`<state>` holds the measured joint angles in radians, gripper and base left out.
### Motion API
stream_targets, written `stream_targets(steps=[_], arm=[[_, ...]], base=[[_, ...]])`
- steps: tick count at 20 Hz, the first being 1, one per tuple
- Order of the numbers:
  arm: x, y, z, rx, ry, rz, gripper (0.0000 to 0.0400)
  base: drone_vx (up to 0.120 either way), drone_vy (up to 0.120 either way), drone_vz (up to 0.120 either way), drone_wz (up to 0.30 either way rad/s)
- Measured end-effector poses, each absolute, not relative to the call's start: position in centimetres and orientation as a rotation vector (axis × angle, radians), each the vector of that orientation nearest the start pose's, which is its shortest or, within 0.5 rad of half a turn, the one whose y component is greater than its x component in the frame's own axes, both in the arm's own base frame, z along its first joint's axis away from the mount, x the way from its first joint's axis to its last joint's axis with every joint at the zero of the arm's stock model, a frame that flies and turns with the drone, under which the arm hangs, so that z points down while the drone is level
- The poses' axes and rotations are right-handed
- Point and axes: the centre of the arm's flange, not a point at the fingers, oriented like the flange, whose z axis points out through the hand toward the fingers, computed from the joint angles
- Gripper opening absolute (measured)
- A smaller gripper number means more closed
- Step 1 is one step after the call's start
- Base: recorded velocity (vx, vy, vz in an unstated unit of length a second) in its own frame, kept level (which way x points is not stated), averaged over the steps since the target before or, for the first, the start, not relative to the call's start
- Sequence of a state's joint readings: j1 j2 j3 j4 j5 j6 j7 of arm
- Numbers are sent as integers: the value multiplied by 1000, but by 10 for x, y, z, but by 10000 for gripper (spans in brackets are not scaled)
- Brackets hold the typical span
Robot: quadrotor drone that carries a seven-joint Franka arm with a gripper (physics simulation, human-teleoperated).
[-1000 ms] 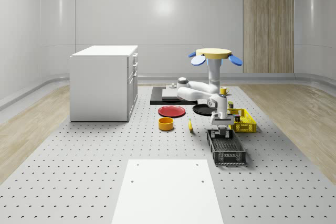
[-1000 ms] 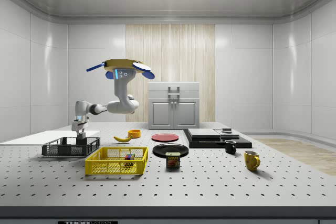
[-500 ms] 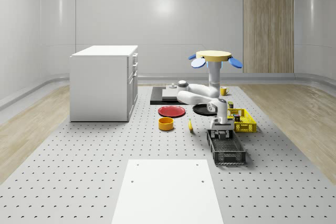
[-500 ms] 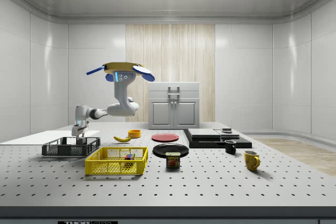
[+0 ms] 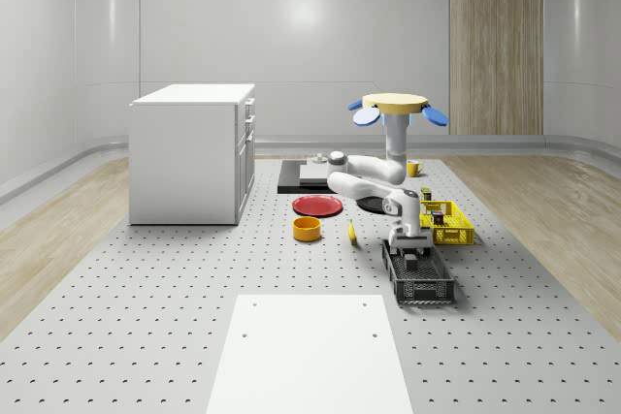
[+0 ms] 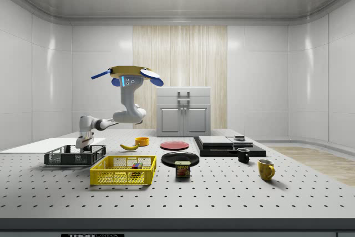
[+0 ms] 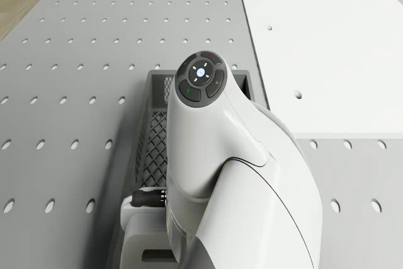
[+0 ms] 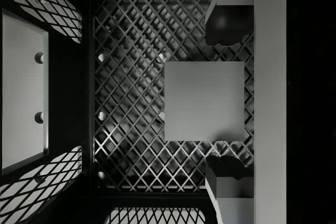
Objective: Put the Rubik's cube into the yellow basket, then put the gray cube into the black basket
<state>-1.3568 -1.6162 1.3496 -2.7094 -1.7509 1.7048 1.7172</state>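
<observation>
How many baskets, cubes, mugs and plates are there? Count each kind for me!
Baskets: 2 (black basket, yellow basket)
Cubes: 2 (Rubik's cube, gray cube)
Mugs: 2 (black mug, yellow mug)
Plates: 2 (red plate, black plate)
Total: 8

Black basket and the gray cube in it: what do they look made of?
Black basket: likely molded plastic, matte, judging by its open diamond-lattice floor and walls. Gray cube: plain, flat, uniform gray faces with sharp edges; plastic or painted block, can't tell. Gripper straddles it inside the basket.
</observation>
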Motion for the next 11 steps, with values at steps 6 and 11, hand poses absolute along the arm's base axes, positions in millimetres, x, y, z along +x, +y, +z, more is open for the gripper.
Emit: stream_targets(steps=[6,11], arm=[[355,0,495,1,-2,786,385],[355,0,478,1,-2,786,395]], base=[[0,0,0,0],[0,0,0,0]])
